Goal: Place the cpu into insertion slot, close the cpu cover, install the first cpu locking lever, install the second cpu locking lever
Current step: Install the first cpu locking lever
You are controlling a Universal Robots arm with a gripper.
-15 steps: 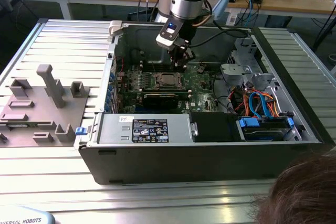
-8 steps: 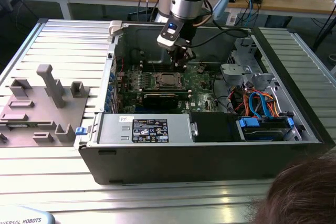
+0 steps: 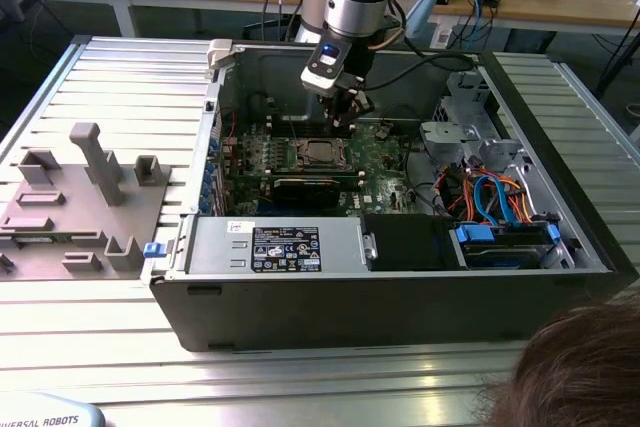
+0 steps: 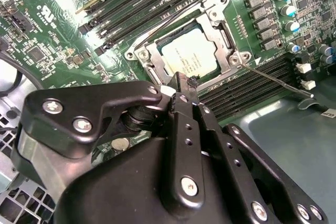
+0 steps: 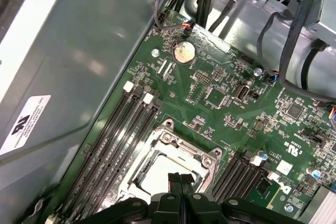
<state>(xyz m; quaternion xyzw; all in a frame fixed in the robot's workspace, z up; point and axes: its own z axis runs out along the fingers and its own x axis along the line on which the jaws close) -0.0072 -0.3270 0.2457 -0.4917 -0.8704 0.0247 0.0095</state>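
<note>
Your gripper [image 4: 181, 80] has its jaws pressed together with nothing between them. The tips hang just beside 1 edge of the cpu [image 4: 189, 53], which sits in the insertion slot [image 3: 322, 153]. The cpu cover [image 4: 224, 31] lies flat around it, and 1 locking lever [image 4: 278, 81] juts outward.

A ribbed metal surface [image 3: 300, 377] carries an open computer case [image 3: 350, 297] on its side; at the exterior view's left sits a grey moulded rack [image 3: 80, 207], a small blue clip [image 3: 152, 249] between them.
</note>
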